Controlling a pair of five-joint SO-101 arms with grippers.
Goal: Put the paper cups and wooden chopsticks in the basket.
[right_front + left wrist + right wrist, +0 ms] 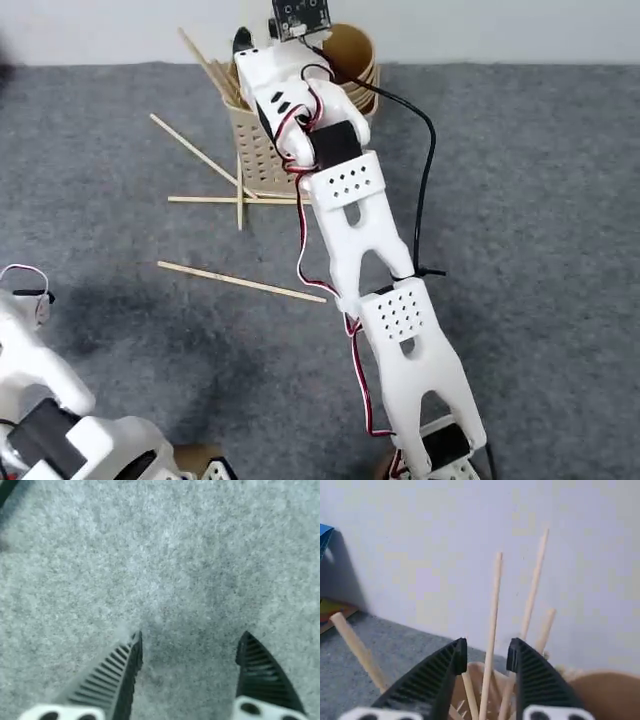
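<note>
A cream perforated basket (258, 155) stands at the table's far edge. Brown paper cups (352, 58) sit stacked in it, and several wooden chopsticks (207, 66) stick up out of it. My right gripper (243, 48) hangs over the basket. It is open (486, 652), and an upright chopstick (493, 610) stands loose between its fingers. A cup rim (602, 690) shows beside it. Several chopsticks lie on the carpet: one (240, 282) alone in the middle, others (225, 199) crossed by the basket's foot. My left gripper (189, 647) is open over bare carpet.
The right arm (365, 260) stretches diagonally from the near edge to the basket. At the near left corner sits the left arm (45, 400). A pale wall (445, 545) rises right behind the basket. Grey carpet (540, 200) covers the table.
</note>
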